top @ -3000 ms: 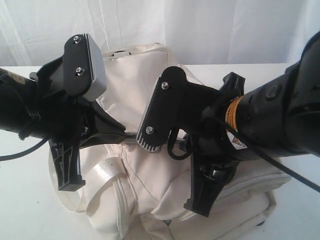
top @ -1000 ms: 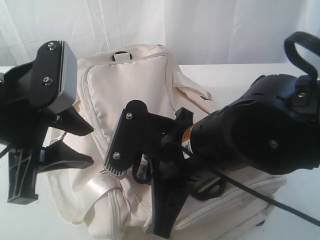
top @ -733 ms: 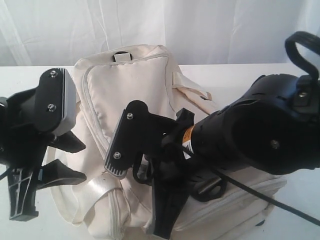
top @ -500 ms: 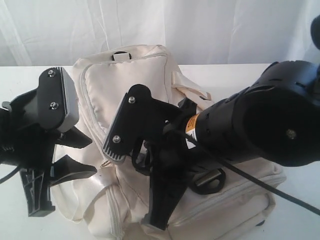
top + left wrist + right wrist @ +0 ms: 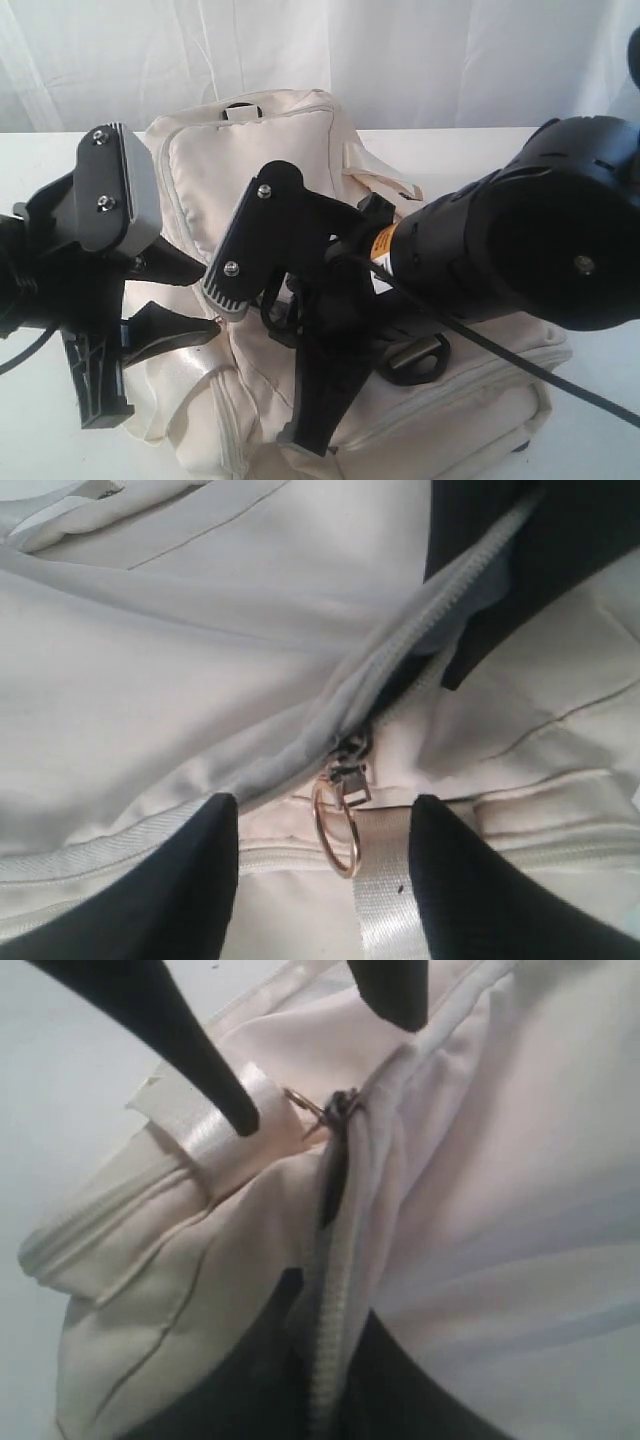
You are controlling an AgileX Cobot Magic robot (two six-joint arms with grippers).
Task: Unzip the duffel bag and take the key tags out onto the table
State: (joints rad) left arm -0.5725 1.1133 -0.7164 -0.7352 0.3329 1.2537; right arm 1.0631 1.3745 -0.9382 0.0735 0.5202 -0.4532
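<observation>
The cream duffel bag (image 5: 260, 170) lies on the white table (image 5: 480, 150). Its zip pull with a gold ring (image 5: 350, 780) hangs at the end of the zip, which is closed where I can see it (image 5: 335, 1290). My left gripper (image 5: 205, 300) is open, one finger on each side of that ring (image 5: 325, 805), not touching it. My right gripper (image 5: 305, 445) is shut on the raised zip seam of the bag (image 5: 332, 1305), a little along from the pull (image 5: 335, 1105). The key tags are hidden.
A pale webbing strap (image 5: 385, 900) runs just below the ring. A black D-ring (image 5: 415, 360) hangs on the bag's side under the right arm. A white curtain (image 5: 400, 50) closes off the back. Both arms cover much of the bag.
My left gripper has lowered and opened and now straddles the ring. The right gripper has moved left and closed on the seam, lowering slightly.
</observation>
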